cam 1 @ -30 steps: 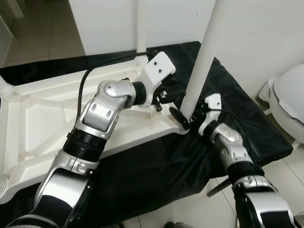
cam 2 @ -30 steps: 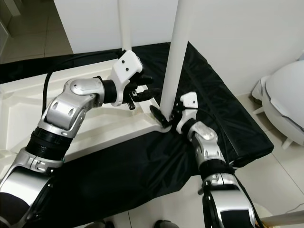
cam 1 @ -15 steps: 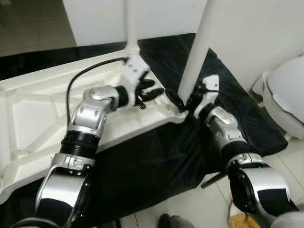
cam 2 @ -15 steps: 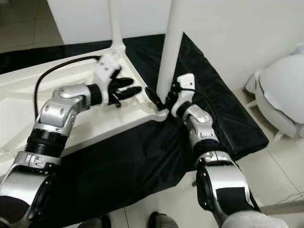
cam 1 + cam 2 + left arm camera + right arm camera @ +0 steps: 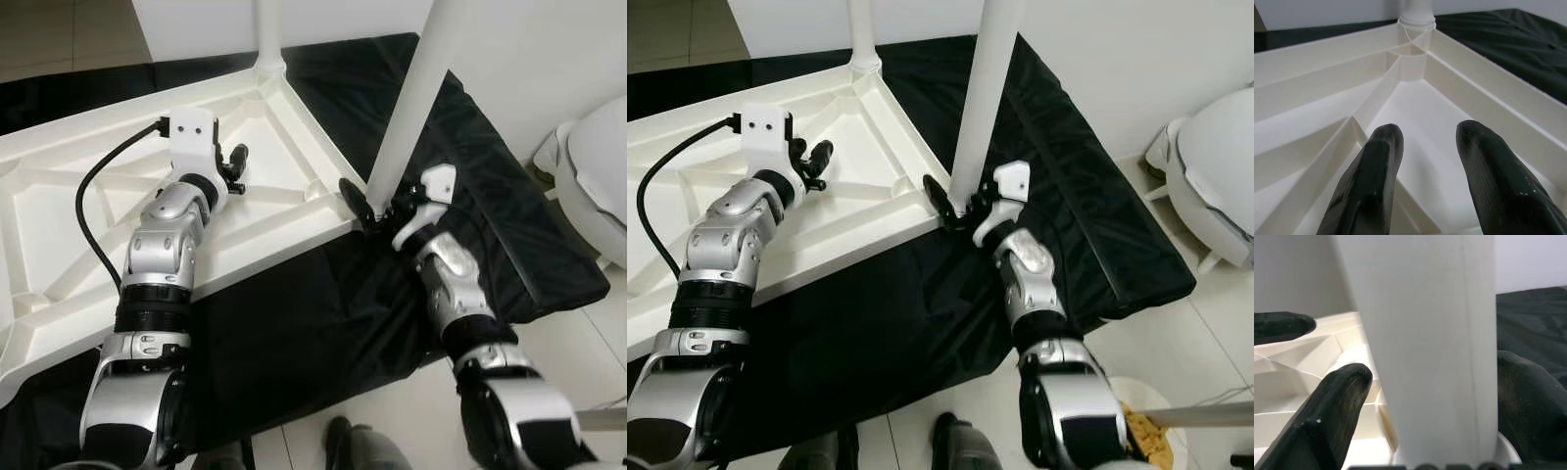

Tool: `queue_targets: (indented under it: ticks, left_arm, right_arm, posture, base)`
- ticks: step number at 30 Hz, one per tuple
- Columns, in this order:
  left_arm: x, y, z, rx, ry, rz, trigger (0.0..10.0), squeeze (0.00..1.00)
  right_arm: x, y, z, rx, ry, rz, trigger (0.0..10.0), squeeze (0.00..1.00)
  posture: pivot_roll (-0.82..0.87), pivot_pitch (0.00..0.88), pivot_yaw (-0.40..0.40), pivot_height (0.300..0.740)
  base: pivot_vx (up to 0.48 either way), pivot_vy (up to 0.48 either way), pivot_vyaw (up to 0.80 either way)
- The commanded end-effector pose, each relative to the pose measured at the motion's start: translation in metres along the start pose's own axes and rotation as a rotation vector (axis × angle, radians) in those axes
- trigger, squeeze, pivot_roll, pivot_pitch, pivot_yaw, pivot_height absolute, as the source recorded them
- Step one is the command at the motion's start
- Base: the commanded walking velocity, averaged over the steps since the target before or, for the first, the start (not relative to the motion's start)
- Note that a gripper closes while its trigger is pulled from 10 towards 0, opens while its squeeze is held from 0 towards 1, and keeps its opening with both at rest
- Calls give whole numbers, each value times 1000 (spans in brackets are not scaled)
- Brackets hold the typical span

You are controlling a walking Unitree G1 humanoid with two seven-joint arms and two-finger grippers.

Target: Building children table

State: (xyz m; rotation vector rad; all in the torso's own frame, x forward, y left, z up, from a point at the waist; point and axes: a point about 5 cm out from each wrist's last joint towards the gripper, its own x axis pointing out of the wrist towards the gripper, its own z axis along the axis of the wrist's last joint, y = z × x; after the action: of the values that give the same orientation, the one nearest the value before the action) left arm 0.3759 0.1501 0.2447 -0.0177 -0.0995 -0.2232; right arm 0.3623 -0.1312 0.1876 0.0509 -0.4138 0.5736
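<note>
**Two legs standing, the near one in the open claw**

The white ribbed plastic table top (image 5: 88, 225) lies upside down on a black cloth (image 5: 323, 323) on a raised table. A white round leg (image 5: 266, 29) stands in the far corner socket. The right claw (image 5: 377, 211) is open around a second white tubular leg (image 5: 411, 98) at the near corner, fingers either side of its base. The left claw (image 5: 233, 166) hovers open over the ribs, empty. Judging by this, the near leg is being seated; the remaining corners likely need legs.
</note>
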Motion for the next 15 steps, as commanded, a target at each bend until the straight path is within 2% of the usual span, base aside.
queue_targets:
  ticks: [1, 4, 8, 11, 15]
  left_arm:
    - [-2, 3, -1, 7, 3, 12, 10000, 0]
    - [-2, 4, 3, -3, -15, 23, 10000, 0]
    - [-1, 5, 8, -11, -35, 70, 10000, 0]
    - [-1, 6, 9, -13, -36, 75, 10000, 0]
    - [-3, 9, 6, -22, -34, 88, 10000, 0]
  right_arm:
    - [-2, -1, 7, -3, -39, -17, 10000, 0]
    - [-8, 0, 11, -5, -62, -37, 10000, 0]
    - [-26, 3, 13, -11, -73, -171, 10000, 0]
    - [-29, 3, 12, -13, -71, -201, 10000, 0]
    - [-42, 8, 8, 1, -21, -289, 10000, 0]
  posture:
    - [-8, 221, 10, 740]
    - [-10, 216, 13, 740]
    - [-9, 193, 13, 740]
    - [-10, 192, 14, 740]
    - [-23, 177, 12, 740]
  base:
    - [0, 0, 0]
    - [0, 0, 0]
    - [0, 0, 0]
    - [0, 0, 0]
    - [0, 0, 0]
